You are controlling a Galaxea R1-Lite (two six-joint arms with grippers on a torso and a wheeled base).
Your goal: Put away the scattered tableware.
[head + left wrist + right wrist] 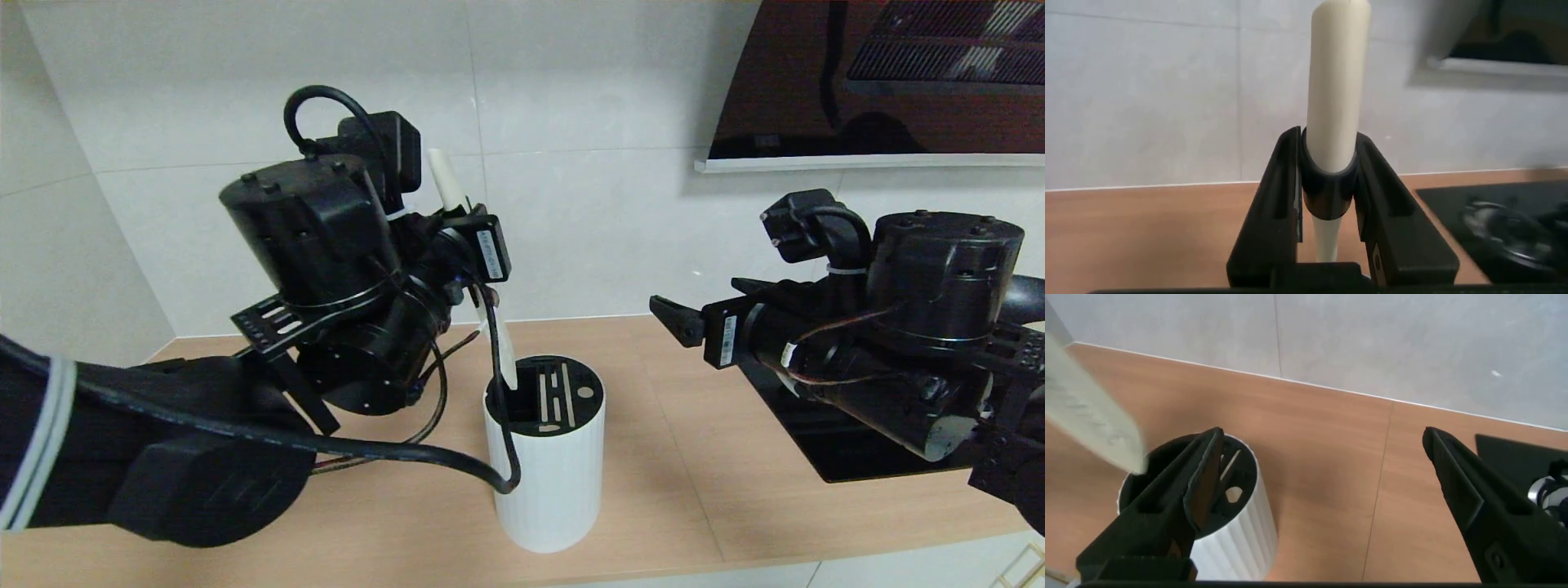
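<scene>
Spanning the scene, the wooden counter (694, 457) carries a black cooktop (824, 441) at the right and a white ribbed holder (547, 482) near the middle. The right hand (1321, 441) hangs above the counter between holder and cooktop, its fingers spread wide and empty. The left hand (1328, 175) is clenched on the handle of a cream utensil (1335, 82), whose pale lower end reaches down to the holder's slotted top.
</scene>
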